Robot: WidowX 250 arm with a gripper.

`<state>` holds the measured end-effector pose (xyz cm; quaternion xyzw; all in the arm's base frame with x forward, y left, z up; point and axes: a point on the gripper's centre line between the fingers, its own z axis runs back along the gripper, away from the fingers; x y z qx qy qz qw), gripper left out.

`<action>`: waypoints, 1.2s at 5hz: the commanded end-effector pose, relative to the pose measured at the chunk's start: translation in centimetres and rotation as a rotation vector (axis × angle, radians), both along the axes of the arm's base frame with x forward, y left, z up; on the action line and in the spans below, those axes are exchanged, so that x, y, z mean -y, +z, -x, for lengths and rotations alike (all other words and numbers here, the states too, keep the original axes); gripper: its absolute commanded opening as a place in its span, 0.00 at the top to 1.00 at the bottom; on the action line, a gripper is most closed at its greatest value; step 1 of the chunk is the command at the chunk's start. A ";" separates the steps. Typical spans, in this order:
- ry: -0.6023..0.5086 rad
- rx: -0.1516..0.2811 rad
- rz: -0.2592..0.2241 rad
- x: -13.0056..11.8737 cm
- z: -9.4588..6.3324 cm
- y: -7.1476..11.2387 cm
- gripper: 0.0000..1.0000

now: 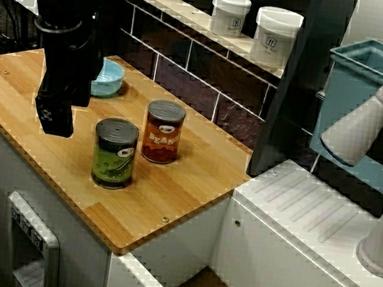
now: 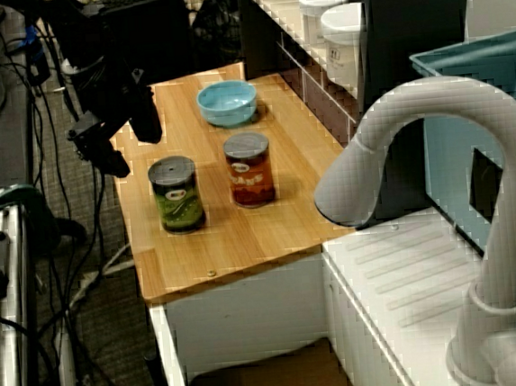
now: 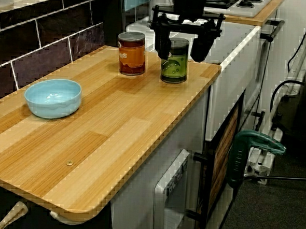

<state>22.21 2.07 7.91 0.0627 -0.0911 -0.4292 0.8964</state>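
My black gripper [image 1: 55, 116] hangs open over the left part of the wooden counter [image 1: 168, 204], holding nothing. A green can [image 1: 114, 152] stands upright just to its right, a short gap away. In the view along the counter the two fingers [image 3: 163, 44] frame that green can [image 3: 174, 61] from the near side. A red bean can [image 1: 163, 131] stands upright beside the green one, towards the tiled wall. Behind the arm sits a light blue bowl [image 1: 108, 78]. From the sink side, the gripper [image 2: 127, 139] is left of the green can [image 2: 177, 195] and near the counter's outer edge.
Two white jars [image 1: 230, 13] stand on the ledge above the tiles. A teal bin [image 1: 368, 104] and a grey faucet [image 2: 434, 141] are at the white sink unit [image 1: 308, 224] to the right. A dark post [image 1: 299, 87] rises at the counter's right end. Cables lie on the floor beyond the outer edge.
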 end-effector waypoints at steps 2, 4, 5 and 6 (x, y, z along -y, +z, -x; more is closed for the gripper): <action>0.037 -0.013 -0.010 0.7 -3.6 -0.5 0.00; 0.018 -0.019 0.017 3.7 -3.7 0.6 0.00; 0.019 -0.035 0.063 5.3 -3.7 1.5 0.00; 0.047 -0.051 0.082 6.5 -3.9 2.2 0.00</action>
